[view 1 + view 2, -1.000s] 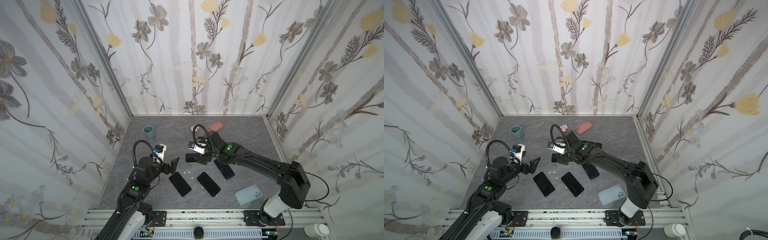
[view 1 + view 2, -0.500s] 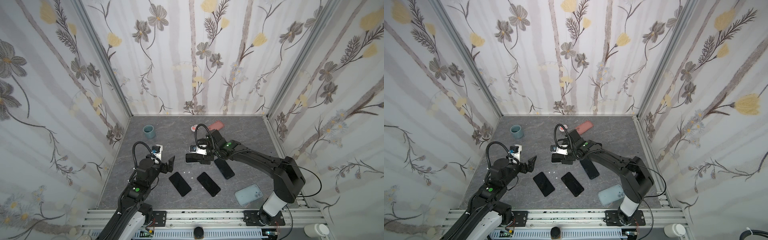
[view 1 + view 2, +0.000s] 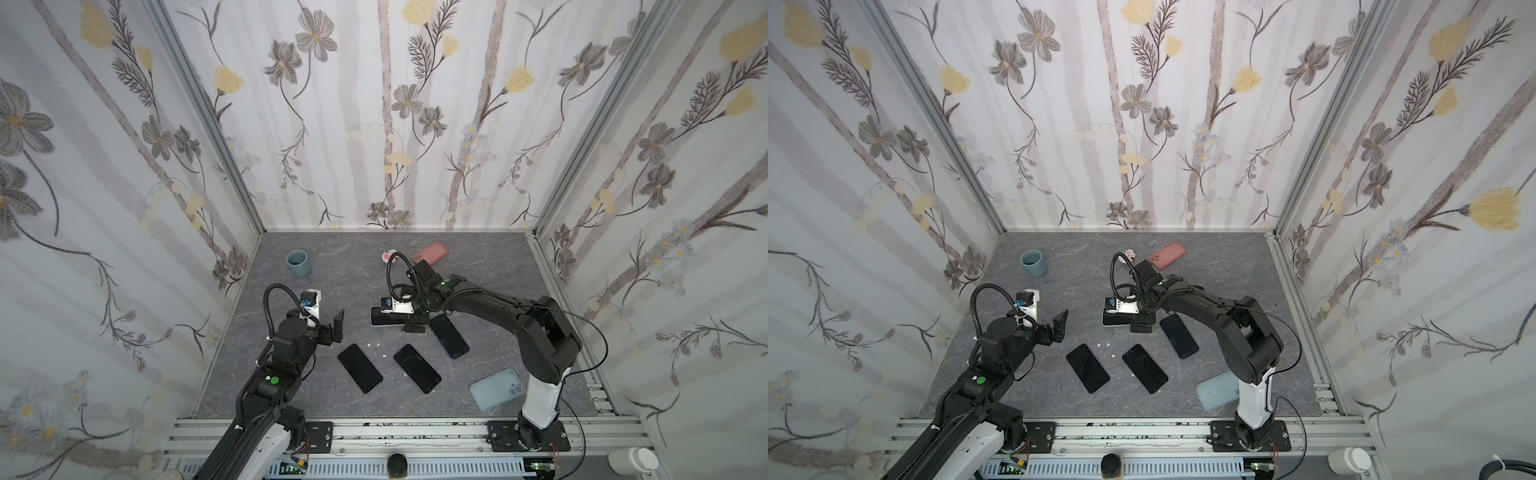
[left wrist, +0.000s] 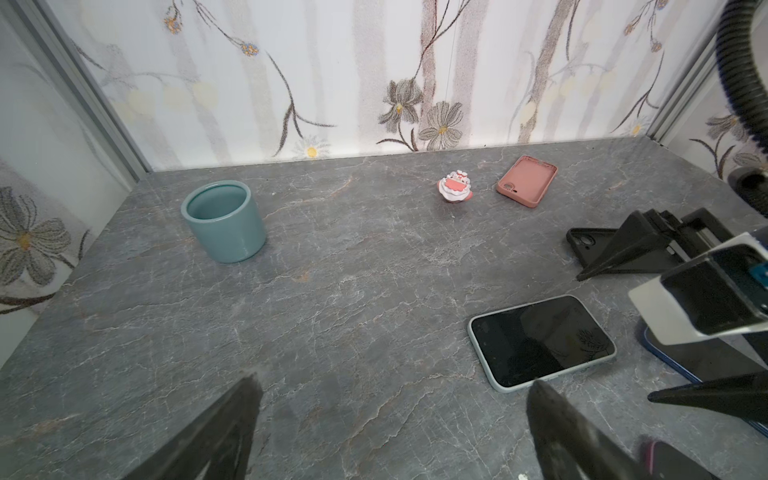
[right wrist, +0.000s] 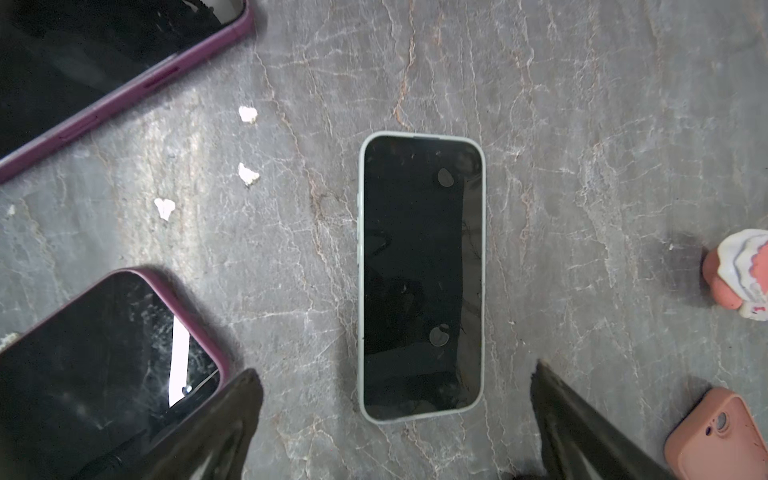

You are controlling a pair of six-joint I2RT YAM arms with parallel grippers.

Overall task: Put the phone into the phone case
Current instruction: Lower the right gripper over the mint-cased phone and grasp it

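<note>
Looking through the right wrist camera, I see the phone (image 5: 422,274) lying flat and screen up on the grey table (image 5: 582,124). Its long axis runs straight away from the gap between the fingers of the right claw (image 5: 395,370), so that one finger stands off each long side. That claw is spread wide and touches nothing.

In both top views the phone lies near the middle of the table. Its long axis runs side to side, roughly parallel to the back wall, and the right claw hangs over its right end. I cannot tell which end is the top.

The left claw (image 3: 334,326) is also spread and empty, and sits well apart from the phone on the left.

The pale blue case (image 3: 496,395) lies at the front right, near the right arm's base. A pink case (image 3: 430,252) lies near the back wall.
</note>
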